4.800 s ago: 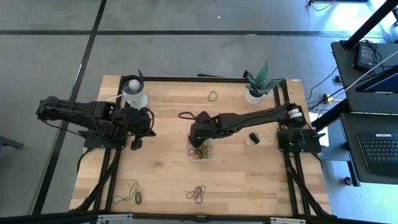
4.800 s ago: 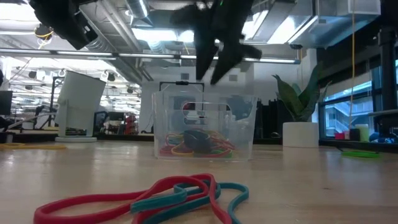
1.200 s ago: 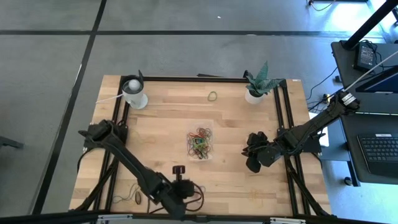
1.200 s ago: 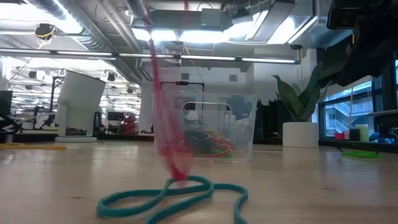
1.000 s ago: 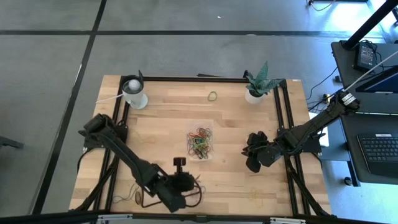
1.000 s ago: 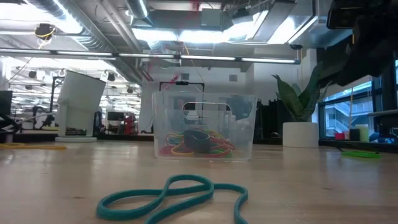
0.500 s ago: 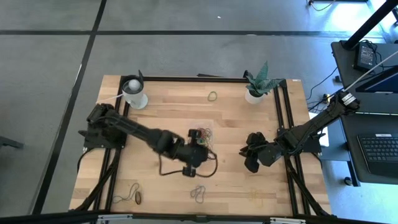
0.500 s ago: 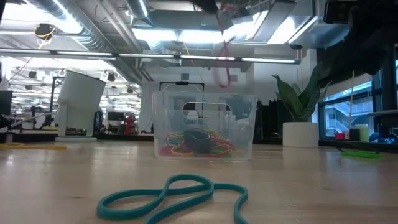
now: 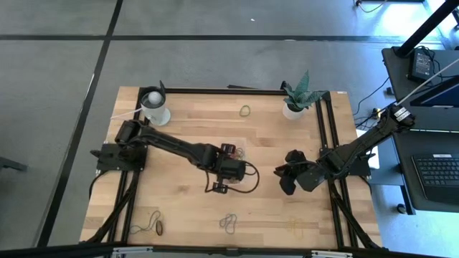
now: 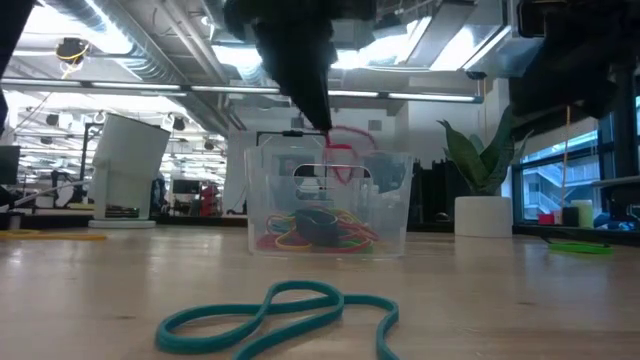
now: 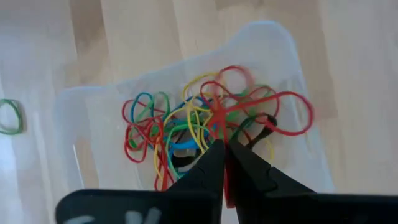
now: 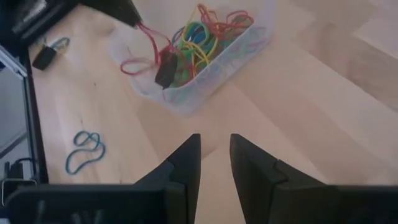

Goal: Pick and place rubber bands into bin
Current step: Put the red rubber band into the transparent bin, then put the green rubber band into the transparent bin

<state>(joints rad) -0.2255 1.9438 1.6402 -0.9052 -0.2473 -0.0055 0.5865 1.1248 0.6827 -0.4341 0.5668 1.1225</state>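
My left gripper [image 9: 231, 159] hangs over the clear bin [image 10: 330, 205], shut on a red rubber band [image 11: 249, 102]. Several coloured rubber bands [image 11: 168, 134] lie on the bin's floor. A teal rubber band [image 10: 280, 315] lies flat on the table near the front edge. My right gripper [image 12: 214, 155] waits to the right of the bin, clear of the table, open with nothing between its fingers. My left gripper pinches the red band [image 11: 222, 127] between its two fingertips [image 10: 322, 125]. The fingers come from above, slanting down. The band hangs slack in loops below them, and its lower loop [image 10: 345, 175] dips past the bin's rim, clear of the pile.
More loose bands lie on the table: a green one [image 9: 245, 110] at the back, a yellow one [image 9: 295, 228] and others [image 9: 150, 226] near the front edge. A white cup [image 9: 154, 107] stands at the back left and a potted plant [image 9: 294, 104] at the back right.
My left gripper has carried the red band from the table's near edge toward the far edge, to above the bin, turning as it went. It then sank until the band hangs into the bin's top. The teal band has stayed on the table.
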